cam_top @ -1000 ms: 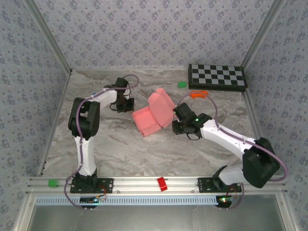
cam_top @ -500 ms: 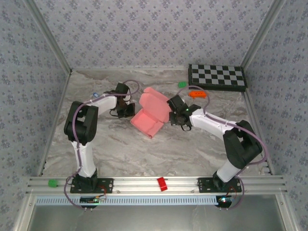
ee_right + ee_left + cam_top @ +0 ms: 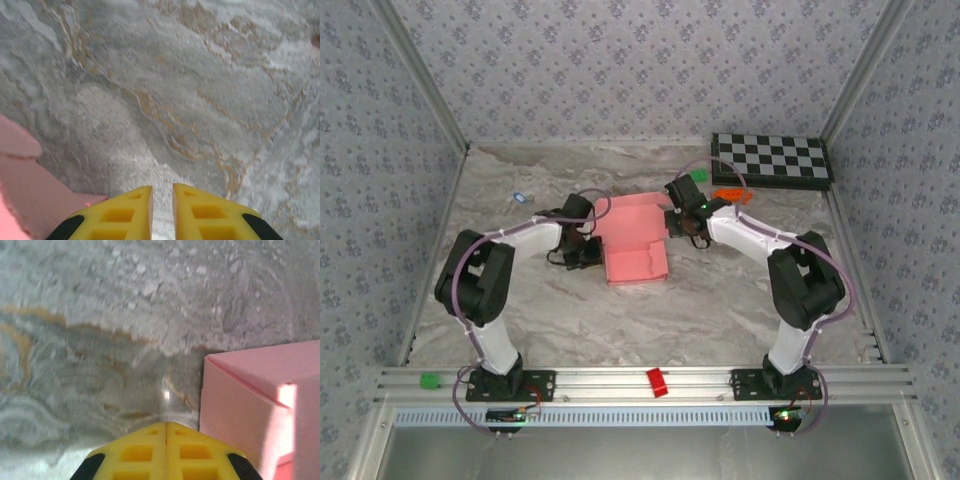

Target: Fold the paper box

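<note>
The pink paper box [image 3: 636, 262] lies in the middle of the table, its lid [image 3: 632, 214] laid open toward the back. My left gripper [image 3: 586, 247] sits low on the table just left of the box, its yellow fingers [image 3: 150, 450] pressed together with nothing in them. In the left wrist view the box's pink wall [image 3: 250, 405] stands just to the right of those tips. My right gripper [image 3: 681, 222] is at the lid's right edge. Its fingers [image 3: 125, 212] stand a narrow gap apart over bare marble, with pink card [image 3: 35, 205] at their lower left.
A checkerboard [image 3: 772, 158] lies at the back right, with a green block [image 3: 699, 176] and an orange toy [image 3: 728, 195] close to my right arm. A small red block [image 3: 657, 381] and a green one [image 3: 429, 380] sit on the front rail.
The box has turned square to the table and its lid has dropped back flatter. My right gripper has swung toward the far side and narrowed. The left gripper has shifted nearer along the box's left side.
</note>
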`<action>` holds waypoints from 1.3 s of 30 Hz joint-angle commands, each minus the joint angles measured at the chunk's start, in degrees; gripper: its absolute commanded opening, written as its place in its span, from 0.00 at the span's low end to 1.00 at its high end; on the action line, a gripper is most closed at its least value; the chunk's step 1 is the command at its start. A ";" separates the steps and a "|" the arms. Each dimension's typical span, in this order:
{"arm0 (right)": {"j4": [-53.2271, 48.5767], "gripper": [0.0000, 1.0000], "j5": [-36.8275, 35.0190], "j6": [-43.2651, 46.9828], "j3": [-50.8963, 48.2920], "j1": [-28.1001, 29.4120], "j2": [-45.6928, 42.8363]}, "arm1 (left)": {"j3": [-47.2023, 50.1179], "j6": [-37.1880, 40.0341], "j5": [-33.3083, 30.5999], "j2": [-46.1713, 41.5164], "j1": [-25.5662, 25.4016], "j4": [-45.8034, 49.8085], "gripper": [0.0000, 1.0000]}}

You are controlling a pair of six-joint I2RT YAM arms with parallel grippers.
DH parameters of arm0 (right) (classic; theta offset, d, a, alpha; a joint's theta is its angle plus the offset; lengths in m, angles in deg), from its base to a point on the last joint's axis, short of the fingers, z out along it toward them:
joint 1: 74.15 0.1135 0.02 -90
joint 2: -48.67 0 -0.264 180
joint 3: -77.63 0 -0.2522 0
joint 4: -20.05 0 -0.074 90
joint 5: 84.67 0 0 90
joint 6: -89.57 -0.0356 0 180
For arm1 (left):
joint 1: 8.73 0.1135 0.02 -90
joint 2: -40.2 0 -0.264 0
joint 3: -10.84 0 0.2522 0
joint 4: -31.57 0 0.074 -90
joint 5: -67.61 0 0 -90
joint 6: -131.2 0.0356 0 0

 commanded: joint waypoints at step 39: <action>1.25 0.52 16.81 -0.18 -18.85 -10.47 -25.48 | 12.53 19.99 10.84 -21.54 9.72 -28.43 0.65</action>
